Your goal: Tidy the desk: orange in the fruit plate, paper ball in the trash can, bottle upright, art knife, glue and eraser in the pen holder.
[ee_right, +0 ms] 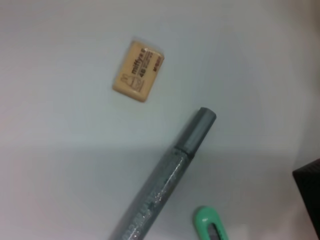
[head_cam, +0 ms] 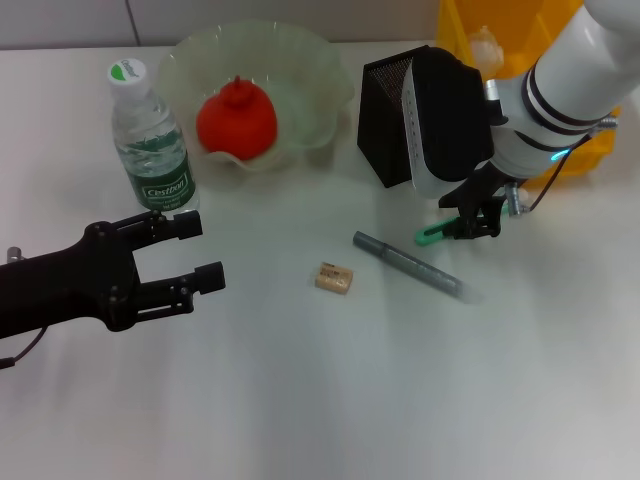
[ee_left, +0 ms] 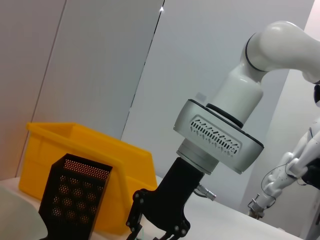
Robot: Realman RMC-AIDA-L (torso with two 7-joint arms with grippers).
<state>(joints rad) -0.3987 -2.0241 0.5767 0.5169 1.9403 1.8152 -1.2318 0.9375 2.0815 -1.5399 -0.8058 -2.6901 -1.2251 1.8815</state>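
Observation:
My right gripper (head_cam: 470, 222) is part open around the green art knife (head_cam: 432, 236), just above the table in front of the black mesh pen holder (head_cam: 385, 100); the knife tip shows in the right wrist view (ee_right: 212, 225). The grey glue stick (head_cam: 405, 265) and the tan eraser (head_cam: 334, 278) lie on the table, and also show in the right wrist view, glue (ee_right: 165, 185) and eraser (ee_right: 138, 71). The orange (head_cam: 237, 120) sits in the fruit plate (head_cam: 310, 60). The bottle (head_cam: 150, 145) stands upright. A pale wad, seemingly the paper ball (head_cam: 485, 43), lies in the yellow trash can (head_cam: 510, 25). My left gripper (head_cam: 195, 250) is open and empty.
The trash can (ee_left: 75, 145) stands behind the pen holder (ee_left: 75, 195) at the back right. The left arm is raised above the table at the front left, just in front of the bottle. The right arm's white body hangs over the pen holder's right side.

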